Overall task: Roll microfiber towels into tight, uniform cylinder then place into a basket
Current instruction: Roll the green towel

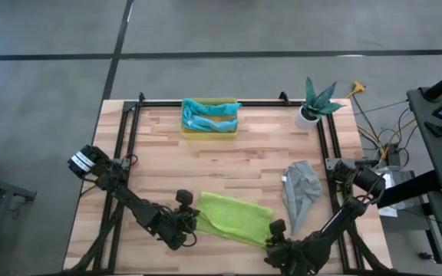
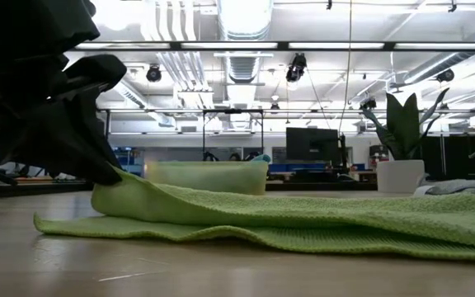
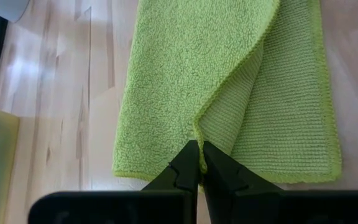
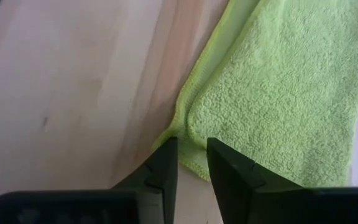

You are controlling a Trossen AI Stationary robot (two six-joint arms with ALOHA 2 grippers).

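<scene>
We see the lime green towel (image 1: 235, 218) lying folded near the table's 6 o'clock edge, a bit right of centre. The left gripper (image 3: 199, 163) sits at the towel's 9 o'clock end, fingers closed and pinching a lifted fold edge — the low view shows that end pulled up off the wood. The right gripper (image 4: 191, 155) is at the towel's 4 o'clock corner; its fingers (image 4: 164, 163) stand slightly apart, straddling the corner hem, and we can't tell if they actually pinch it.

The grey towel (image 1: 301, 188) lies crumpled on the table (image 1: 159, 153) at about 4 o'clock, just beside the green one's far end, apart from it. The basket (image 1: 209, 129) is at 12 o'clock by the far rail — it holds the teal towel (image 1: 206, 109) and the light blue towel (image 1: 212, 122), both rolled up. A potted plant (image 1: 313, 103) stands at 1–2 o'clock, well apart from the basket.
</scene>
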